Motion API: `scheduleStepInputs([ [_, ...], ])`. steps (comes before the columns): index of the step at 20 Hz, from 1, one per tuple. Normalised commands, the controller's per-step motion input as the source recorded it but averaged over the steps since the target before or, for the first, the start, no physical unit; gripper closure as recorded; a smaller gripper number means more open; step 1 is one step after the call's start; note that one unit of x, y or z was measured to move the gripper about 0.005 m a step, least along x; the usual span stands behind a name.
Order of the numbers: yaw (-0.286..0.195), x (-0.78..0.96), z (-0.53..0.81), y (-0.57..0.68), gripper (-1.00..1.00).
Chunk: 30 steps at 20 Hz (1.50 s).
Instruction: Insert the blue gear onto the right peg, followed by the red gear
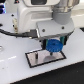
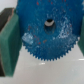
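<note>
Holding the blue gear [image 2: 46,37] clamped flat, your gripper [image 1: 53,45] hangs above the plate [image 1: 34,58], hub bore facing down for its peg.

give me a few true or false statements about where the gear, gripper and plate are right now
1. The gripper holds the blue gear. True.
2. The blue gear lies flat on the white table. False: it is held up, above the plate.
3. A red gear sits on the grey plate. False: no red gear is visible in either view.
4. The wrist view shows a hole at the centre of the gear's hub. True.
5. The grey plate has a dark rim. True.
</note>
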Motion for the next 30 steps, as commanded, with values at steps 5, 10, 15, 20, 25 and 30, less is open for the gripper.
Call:
scheduleStepInputs([
  [5,0.000,0.17,0.00,-0.03,1.00],
  [10,0.000,0.14,-0.03,-0.02,1.00],
  [15,0.000,0.02,-0.13,-0.06,1.00],
  [20,0.000,0.04,-0.16,-0.08,1.00],
  [25,0.000,0.14,0.17,-0.02,1.00],
  [30,0.000,0.08,0.31,-0.01,1.00],
])
